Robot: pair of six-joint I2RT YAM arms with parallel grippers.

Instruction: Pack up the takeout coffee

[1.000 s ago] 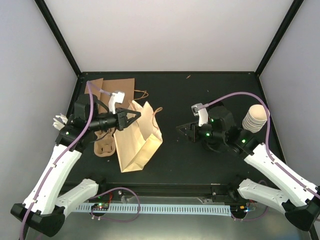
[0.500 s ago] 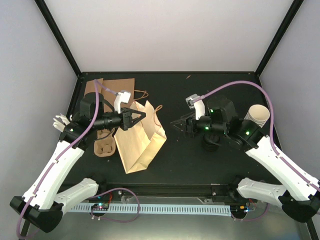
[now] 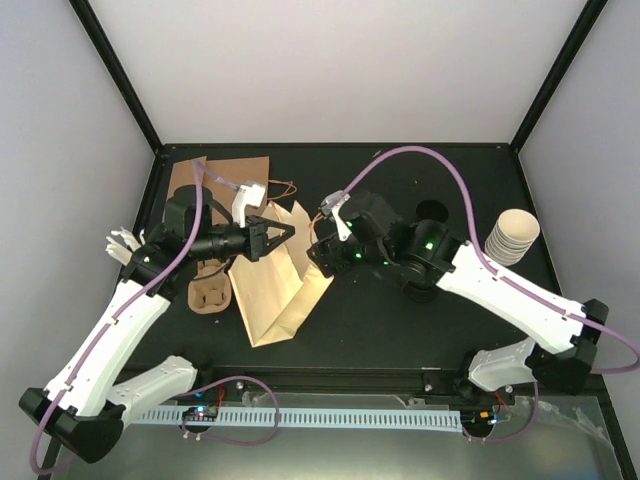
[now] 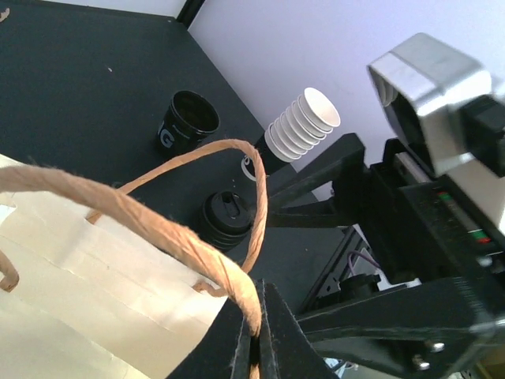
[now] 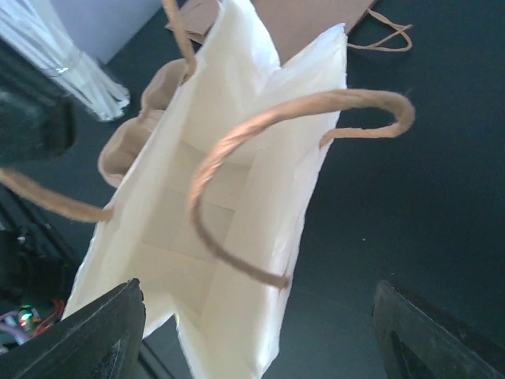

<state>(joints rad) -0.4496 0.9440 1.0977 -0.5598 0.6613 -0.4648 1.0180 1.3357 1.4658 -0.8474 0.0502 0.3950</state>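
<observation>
The takeout coffee cups (image 3: 511, 237) are cream paper cups nested in a stack at the table's right edge, also in the left wrist view as a tilted cup stack (image 4: 302, 126). No gripper is near them. A cream paper bag (image 3: 272, 290) stands open at centre left. My left gripper (image 3: 284, 235) is shut on one of its twisted loop handles (image 4: 181, 237), pinched at the jaw tips (image 4: 256, 328). My right gripper (image 3: 318, 252) hovers at the bag's right side, open wide (image 5: 258, 304) and holding nothing. The right wrist view looks into the bag's mouth (image 5: 197, 229), with no cup showing inside.
A black cup (image 3: 432, 212) and a stack of black lids (image 3: 420, 288) stand right of centre, also seen as the cup (image 4: 189, 118) and lids (image 4: 227, 219). A brown cup carrier (image 3: 209, 294) and flat brown bags (image 3: 232, 178) lie left of the bag. White straws (image 3: 120, 241) lie at the left edge.
The right arm has swung left from beside the cup stack to the bag's mouth, its jaws spreading wider. The left gripper has kept the handle and shifted slightly right.
</observation>
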